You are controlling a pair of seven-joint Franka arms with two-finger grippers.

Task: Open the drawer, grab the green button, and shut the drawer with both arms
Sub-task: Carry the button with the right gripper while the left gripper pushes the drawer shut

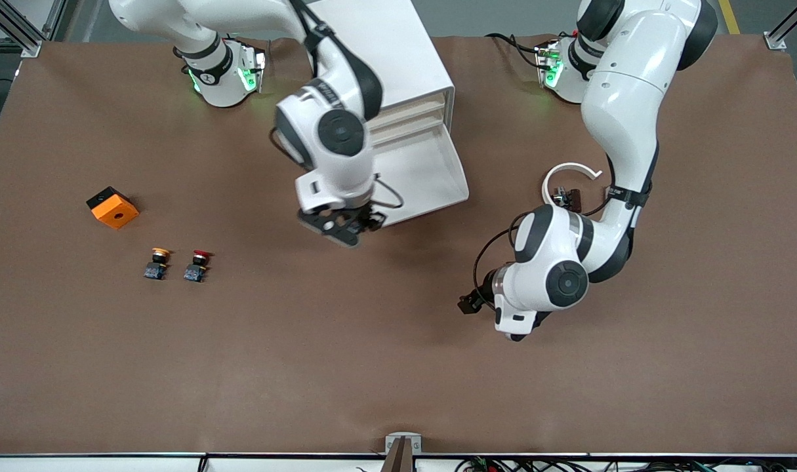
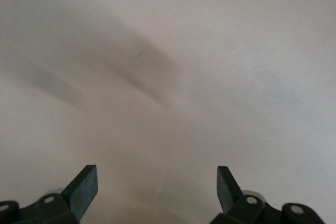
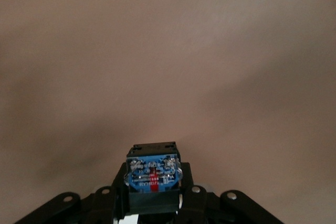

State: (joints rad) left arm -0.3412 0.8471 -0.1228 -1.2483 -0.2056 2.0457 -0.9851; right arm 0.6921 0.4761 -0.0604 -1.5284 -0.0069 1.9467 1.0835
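Buttons: one (image 3: 153, 174) in right gripper (image 3: 152, 203), two (image 1: 157, 263) on table (image 1: 398, 367).

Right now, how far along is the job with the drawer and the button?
Done: the bottom drawer stands pulled out of the cabinet.

In hand: the right gripper, over the table by the drawer's front edge, is shut on a button; only its blue and black body shows, the cap is hidden.

Left: closing the drawer. The left gripper is open, over bare table toward the left arm's end.

Brown table (image 1: 372, 367): cabinet (image 1: 398, 78), orange block (image 1: 113, 208), two buttons (image 1: 175, 264).
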